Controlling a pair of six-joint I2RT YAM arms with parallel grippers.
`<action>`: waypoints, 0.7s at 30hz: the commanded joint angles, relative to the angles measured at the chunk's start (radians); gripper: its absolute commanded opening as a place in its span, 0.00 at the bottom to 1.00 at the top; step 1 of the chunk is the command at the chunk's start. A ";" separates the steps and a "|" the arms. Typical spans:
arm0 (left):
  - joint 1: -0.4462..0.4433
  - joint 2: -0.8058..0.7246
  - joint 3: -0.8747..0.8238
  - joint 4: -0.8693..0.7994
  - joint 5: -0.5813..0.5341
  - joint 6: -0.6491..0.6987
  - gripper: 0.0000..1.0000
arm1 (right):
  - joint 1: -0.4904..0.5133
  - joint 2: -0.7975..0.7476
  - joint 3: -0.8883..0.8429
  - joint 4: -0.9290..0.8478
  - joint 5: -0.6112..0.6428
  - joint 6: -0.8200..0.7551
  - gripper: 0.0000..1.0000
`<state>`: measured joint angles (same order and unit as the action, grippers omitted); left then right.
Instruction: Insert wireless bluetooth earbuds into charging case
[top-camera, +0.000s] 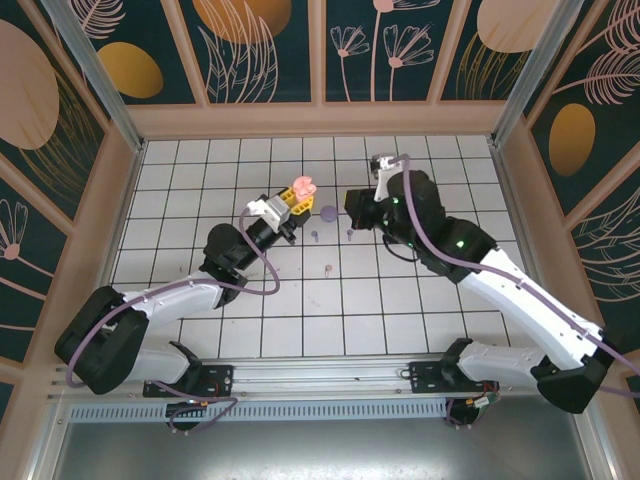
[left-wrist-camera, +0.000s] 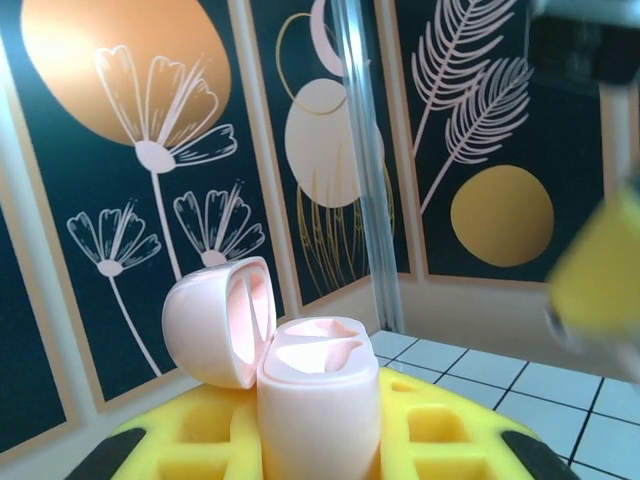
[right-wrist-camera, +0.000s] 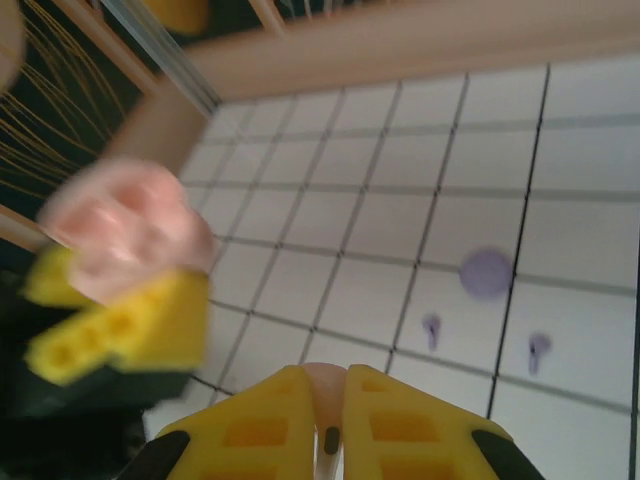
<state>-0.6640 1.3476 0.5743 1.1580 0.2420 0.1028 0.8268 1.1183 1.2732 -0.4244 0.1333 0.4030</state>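
- Top camera: the left gripper (top-camera: 291, 209) was shut on the open pink case (top-camera: 303, 187), far in the middle. The right gripper (top-camera: 352, 207) sat just right of it. A loose pink earbud (top-camera: 328, 268) lay nearer on the tiles, where an arm could knock it.
- Left wrist camera: the pink case (left-wrist-camera: 320, 400) stood up with both holes empty. If it slipped, an earbud would miss.
- Right wrist camera: the right gripper (right-wrist-camera: 322, 400) was pinched shut on the held pink earbud (right-wrist-camera: 322, 382). That tiny hold could let it twist or drop.

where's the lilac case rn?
Top view: the lilac case lies on the tiles mid-table, right of the open pink case, just beyond the two lilac earbuds.
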 joint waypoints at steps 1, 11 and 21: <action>-0.003 -0.014 0.017 -0.012 0.125 0.018 0.00 | -0.005 -0.027 0.049 0.104 -0.017 -0.118 0.12; -0.003 0.046 0.096 -0.027 0.316 0.033 0.00 | -0.003 -0.083 -0.051 0.340 -0.200 -0.271 0.13; -0.003 0.091 0.159 -0.037 0.356 0.039 0.00 | -0.003 -0.127 -0.181 0.448 -0.249 -0.277 0.13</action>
<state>-0.6640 1.4258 0.7036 1.1030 0.5686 0.1310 0.8261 1.0161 1.1072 -0.0582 -0.0853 0.1352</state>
